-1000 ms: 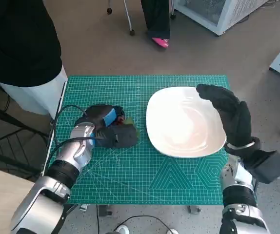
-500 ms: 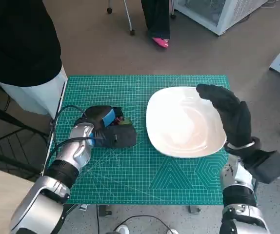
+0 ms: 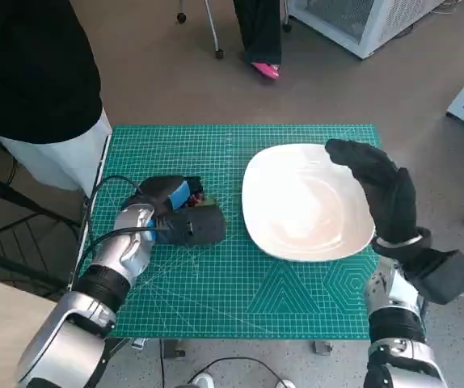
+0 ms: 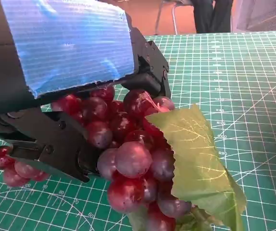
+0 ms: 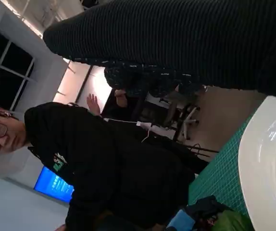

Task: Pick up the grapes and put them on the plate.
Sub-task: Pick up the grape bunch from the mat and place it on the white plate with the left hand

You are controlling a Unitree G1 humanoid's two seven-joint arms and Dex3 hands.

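The grapes [image 4: 128, 144], a dark red bunch with a green leaf [image 4: 195, 159], lie low on the green mat under my left hand [image 4: 66, 53]. Its black fingers [image 4: 56, 144] wrap round the bunch on both sides and grip it. In the head view that hand [image 3: 179, 217] covers the bunch at the mat's left, and only a bit of the red grapes [image 3: 202, 197] shows. The white plate [image 3: 288, 218] sits empty on the right half of the mat. My gloved right hand [image 3: 381, 190] hovers over the plate's right rim, fingers spread, holding nothing.
The green cutting mat [image 3: 240, 291] covers the small table. A person in black [image 3: 30, 65] stands at the far left corner, also in the right wrist view [image 5: 104, 168]. Legs and a pink shoe [image 3: 266, 69] show beyond the table, and a white cabinet [image 3: 361, 20] at the far right.
My left hand's fingers have drawn in a little round the grapes, hiding the leaf edge that showed beside them. The right hand and plate have not moved.
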